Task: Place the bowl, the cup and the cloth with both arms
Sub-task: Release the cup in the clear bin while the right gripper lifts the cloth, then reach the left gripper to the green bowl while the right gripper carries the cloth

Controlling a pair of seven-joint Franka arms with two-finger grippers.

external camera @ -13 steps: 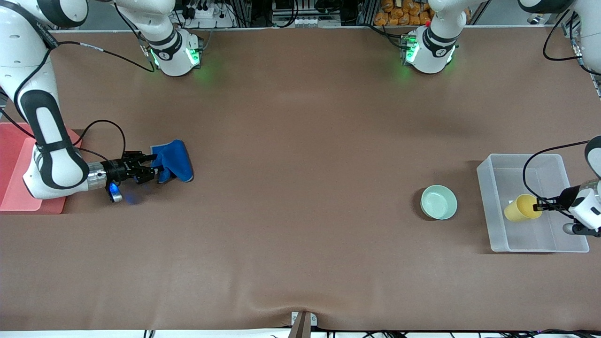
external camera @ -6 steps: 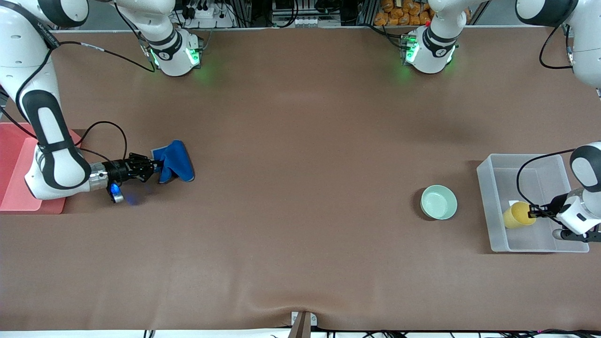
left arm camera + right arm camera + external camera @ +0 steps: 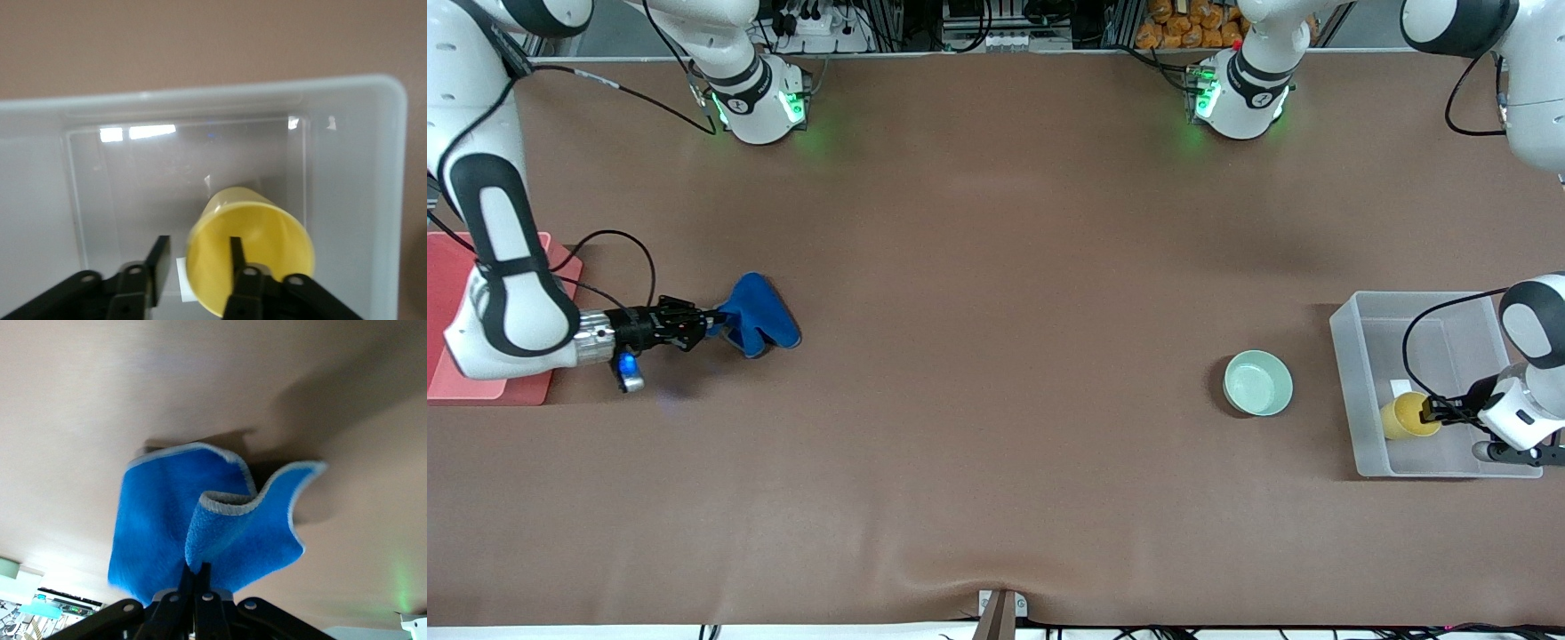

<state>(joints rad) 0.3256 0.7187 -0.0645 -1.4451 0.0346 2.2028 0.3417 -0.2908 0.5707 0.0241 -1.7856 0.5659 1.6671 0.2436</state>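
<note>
The yellow cup (image 3: 1405, 414) stands in the clear plastic bin (image 3: 1348, 373) at the left arm's end of the table. My left gripper (image 3: 1430, 411) is open, with one finger inside the cup (image 3: 267, 233) and the other outside its wall, both clear of it. In the left wrist view the left gripper (image 3: 197, 243) is over the bin's floor (image 3: 133, 193). My right gripper (image 3: 710, 322) is shut on the blue cloth (image 3: 758, 318), which hangs crumpled from it just above the table. In the right wrist view the right gripper (image 3: 197, 570) pinches a fold of the cloth (image 3: 167, 520). The mint-green bowl (image 3: 1257, 382) sits empty on the table beside the bin.
A red tray (image 3: 445, 267) lies at the right arm's end of the table, partly under the right arm. A small white label (image 3: 1400, 387) lies on the bin's floor next to the cup. The brown table cover (image 3: 996, 356) spans the middle.
The left gripper has lowered the cup from a tilted hold into the bin and opened. The right gripper has shut on the cloth and lifted it a little off the table.
</note>
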